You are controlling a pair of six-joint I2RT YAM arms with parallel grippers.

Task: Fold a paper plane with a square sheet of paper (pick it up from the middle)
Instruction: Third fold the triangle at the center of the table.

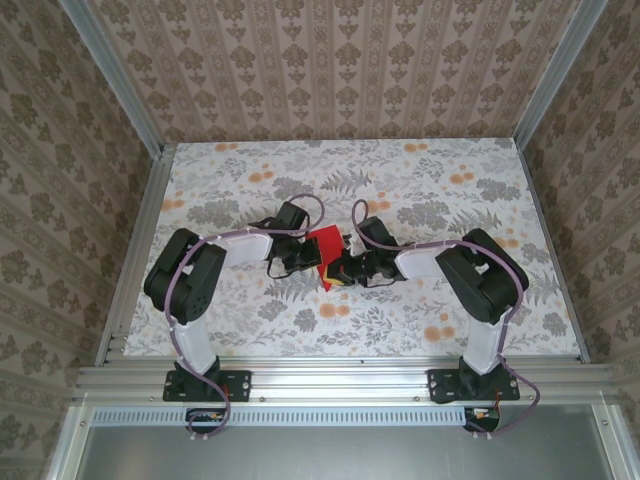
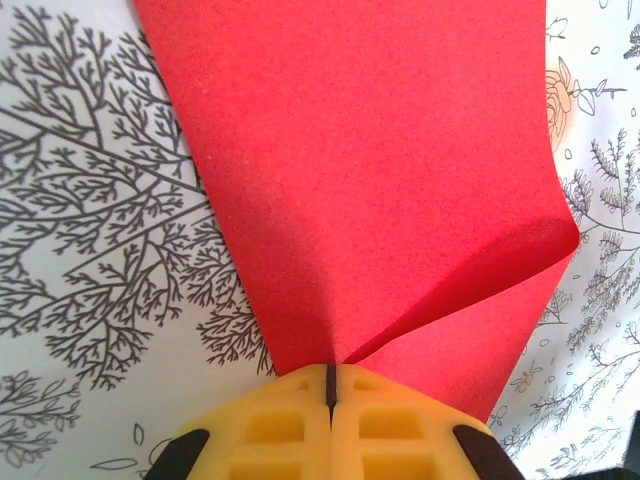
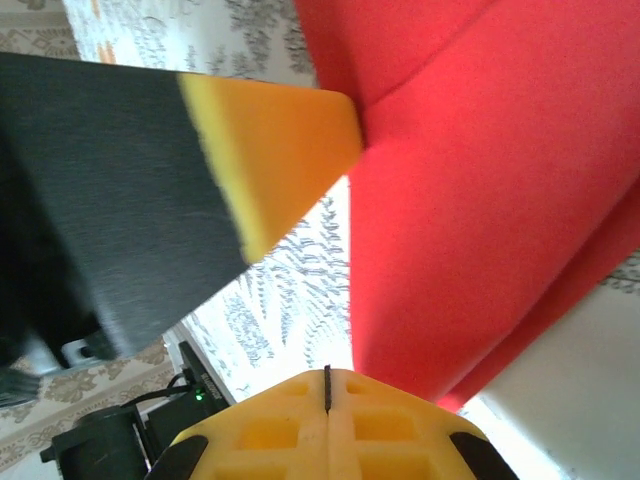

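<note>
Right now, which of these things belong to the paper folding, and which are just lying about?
Part of the job:
red square sheet of paper
left tool, pinched shut on it
right tool, shut close beside it

Just there:
flowered table
patterned walls
metal frame

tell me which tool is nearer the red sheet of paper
Left. The left tool is shut on the red sheet, pinching a gathered fold at its tips. The right tool is shut just beside the sheet's edge, with no paper seen between its tips.
</note>
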